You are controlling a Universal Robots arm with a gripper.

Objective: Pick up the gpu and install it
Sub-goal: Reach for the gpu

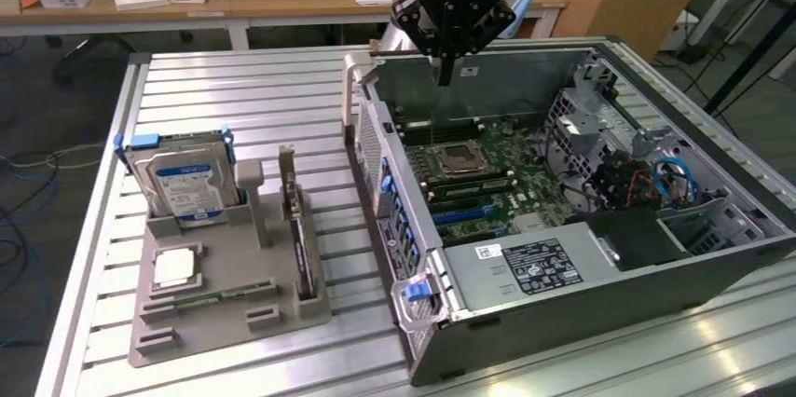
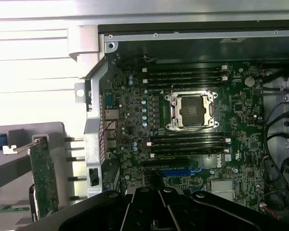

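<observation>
**Item:** gpu (image 1: 294,215).
**Location:** stood upright on its long edge in the grey holder (image 1: 168,334), in the slot along the holder's edge nearest the computer case (image 1: 498,341). It is untouched.
**Handling, as judged:** light, stiff and thin, with fragile board components and faces that are likely slick. The upper long edge is best pinched across its thickness, clear of the metal bracket.
**State of gripper** (image 1: 445,75)**:** clenched shut with nothing held, poised above the case's motherboard, well apart from the card.

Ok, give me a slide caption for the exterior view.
Shut claw hangs above the open case while the gpu stands on edge in the holder at the exterior view's left.
</observation>
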